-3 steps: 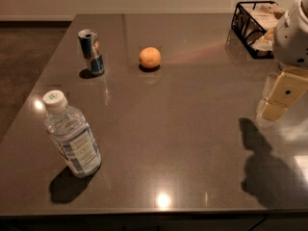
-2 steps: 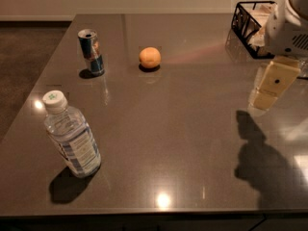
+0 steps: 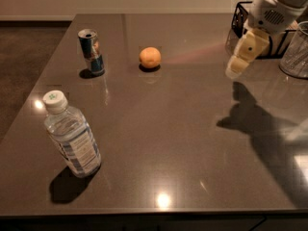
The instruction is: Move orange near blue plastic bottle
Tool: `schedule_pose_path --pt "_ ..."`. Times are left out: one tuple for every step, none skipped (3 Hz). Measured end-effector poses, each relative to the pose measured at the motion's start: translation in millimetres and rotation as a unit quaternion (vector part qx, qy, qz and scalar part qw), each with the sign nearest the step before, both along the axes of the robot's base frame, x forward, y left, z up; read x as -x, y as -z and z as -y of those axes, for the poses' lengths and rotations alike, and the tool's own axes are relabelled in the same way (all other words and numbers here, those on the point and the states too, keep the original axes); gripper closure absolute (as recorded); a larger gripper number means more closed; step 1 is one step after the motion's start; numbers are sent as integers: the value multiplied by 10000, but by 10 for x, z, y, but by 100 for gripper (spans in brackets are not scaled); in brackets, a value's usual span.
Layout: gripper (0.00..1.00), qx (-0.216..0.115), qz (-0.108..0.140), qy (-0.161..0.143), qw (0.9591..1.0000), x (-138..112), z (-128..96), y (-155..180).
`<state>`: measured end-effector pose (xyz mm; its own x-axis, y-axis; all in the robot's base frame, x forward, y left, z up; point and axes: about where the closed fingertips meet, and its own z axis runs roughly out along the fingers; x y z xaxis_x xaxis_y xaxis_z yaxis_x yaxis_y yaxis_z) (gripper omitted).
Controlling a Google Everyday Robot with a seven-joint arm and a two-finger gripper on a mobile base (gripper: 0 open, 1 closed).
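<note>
Your gripper [image 3: 235,70] hung in the air over the right side of the table [image 3: 192,148] in the camera view, well apart from everything the task needed. You could not tell from that angle whether it was spread or pressed together, and nothing showed in its grasp. The orange [image 3: 150,57] sat on the far half of the tabletop, near the middle and well to the left of the gripper. A blue-and-silver can [image 3: 91,52] stood further left of it. The blue plastic bottle [image 3: 72,136] stood on its base at the near left, well apart from the fruit. You could have reckoned the orange light and firm, its matte skin giving some purchase, yet round enough to roll or squirt out of a careless pinch. The best hold, by my judgement, was from above, closing across its widest part with moderate pressure. A wire basket [image 3: 239,20] and a clear glass [image 3: 296,52] stood at the far right, beyond the gripper.
</note>
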<state>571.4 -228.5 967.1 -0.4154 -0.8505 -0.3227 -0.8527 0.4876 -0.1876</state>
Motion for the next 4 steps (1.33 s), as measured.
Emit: schedule_pose_path --pt "0 -592 99 50 9982 -584 -222 186" --pt "0 -1080 87 11 9941 -1036 -567 433" --pt "0 -1406 28 -115 9900 -1325 -931 619" --pt "0 -1613 -36 -321 9864 -1518 -1293 747"
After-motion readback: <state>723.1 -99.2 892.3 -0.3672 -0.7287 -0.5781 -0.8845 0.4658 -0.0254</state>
